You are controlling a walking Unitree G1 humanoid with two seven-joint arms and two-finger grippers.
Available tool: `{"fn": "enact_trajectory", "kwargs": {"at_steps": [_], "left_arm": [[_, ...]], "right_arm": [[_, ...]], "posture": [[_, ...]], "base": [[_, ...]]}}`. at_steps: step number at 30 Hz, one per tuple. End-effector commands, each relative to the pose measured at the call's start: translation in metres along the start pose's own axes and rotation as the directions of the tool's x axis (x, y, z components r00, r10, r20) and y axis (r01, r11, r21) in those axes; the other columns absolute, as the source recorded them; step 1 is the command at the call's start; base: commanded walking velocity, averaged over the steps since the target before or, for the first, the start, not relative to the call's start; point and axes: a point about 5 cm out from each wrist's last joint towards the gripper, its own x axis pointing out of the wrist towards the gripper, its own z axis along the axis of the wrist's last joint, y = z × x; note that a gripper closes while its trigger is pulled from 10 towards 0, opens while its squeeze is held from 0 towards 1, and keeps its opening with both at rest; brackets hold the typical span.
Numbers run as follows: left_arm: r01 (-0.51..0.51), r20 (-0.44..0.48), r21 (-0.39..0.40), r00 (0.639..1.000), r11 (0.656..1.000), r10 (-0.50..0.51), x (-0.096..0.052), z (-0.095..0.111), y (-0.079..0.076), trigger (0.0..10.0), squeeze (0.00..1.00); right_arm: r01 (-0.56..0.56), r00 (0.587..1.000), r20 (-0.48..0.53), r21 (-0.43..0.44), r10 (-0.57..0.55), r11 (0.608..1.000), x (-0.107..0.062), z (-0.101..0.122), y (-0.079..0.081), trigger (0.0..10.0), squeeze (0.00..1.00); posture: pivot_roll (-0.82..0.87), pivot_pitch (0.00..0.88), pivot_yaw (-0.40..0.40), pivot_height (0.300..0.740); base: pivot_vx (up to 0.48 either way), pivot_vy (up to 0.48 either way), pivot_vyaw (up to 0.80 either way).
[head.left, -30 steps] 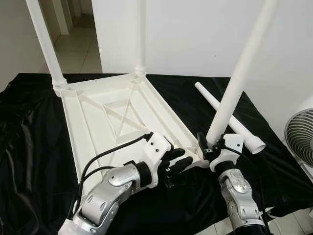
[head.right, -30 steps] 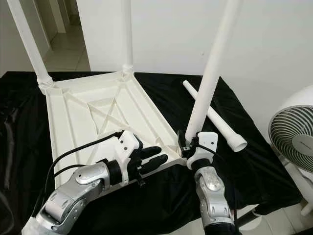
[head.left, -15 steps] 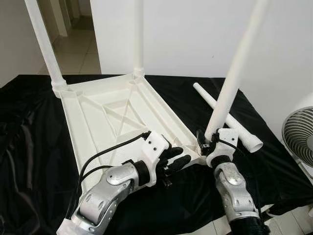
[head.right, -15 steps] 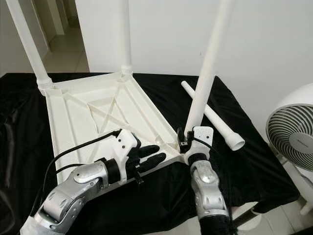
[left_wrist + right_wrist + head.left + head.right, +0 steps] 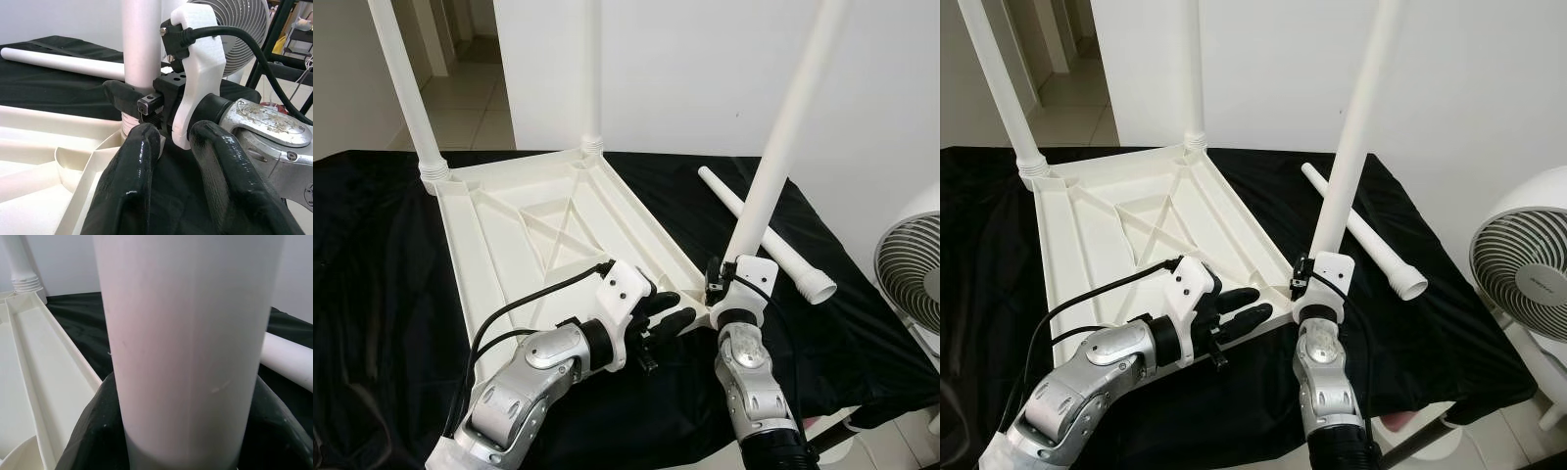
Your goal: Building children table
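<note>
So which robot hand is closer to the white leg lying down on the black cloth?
Right. The right gripper is clamped around the upright leg at the tabletop's corner, just beside the loose leg. The left gripper hovers over the tabletop edge, farther away.

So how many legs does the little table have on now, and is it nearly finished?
Two legs already stand in the far corners of the upside-down tabletop. The right gripper is clamped round the third leg at the near corner socket, while the left gripper hovers over the tabletop's near edge. The fourth leg lies on the black cloth, waiting. So about halfway.
</note>
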Motion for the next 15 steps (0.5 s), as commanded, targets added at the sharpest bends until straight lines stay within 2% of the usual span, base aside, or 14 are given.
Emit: {"fn": "enact_trajectory", "kwargs": {"at_steps": [1,12,15], "left_arm": [[-0.011,-0.002,0.009,1.000,1.000,0.011,0.0004,0.0026,0.0018,10.0,0.00],[-0.006,0.002,0.005,1.000,1.000,0.006,0.0012,0.0030,0.0018,10.0,0.00],[-0.006,0.001,0.004,1.000,1.000,0.006,0.0011,0.0030,0.0014,10.0,0.00]], "right_arm": [[0.075,0.993,-0.084,-0.034,-0.078,0.997,-0.0050,-0.0182,-0.0106,10.0,0.00],[0.050,0.995,-0.081,-0.048,-0.054,0.998,-0.0026,-0.0172,-0.0128,10.0,0.00],[0.012,0.996,-0.083,-0.043,-0.015,0.999,0.0004,-0.0176,-0.0127,10.0,0.00]], "posture": [[0.04,0.043,-0.033,0.740],[0.04,0.044,-0.033,0.740],[0.04,0.043,-0.033,0.740]], "base": [[0.000,0.000,0.00],[0.000,0.000,0.00],[0.000,0.000,0.00]]}}
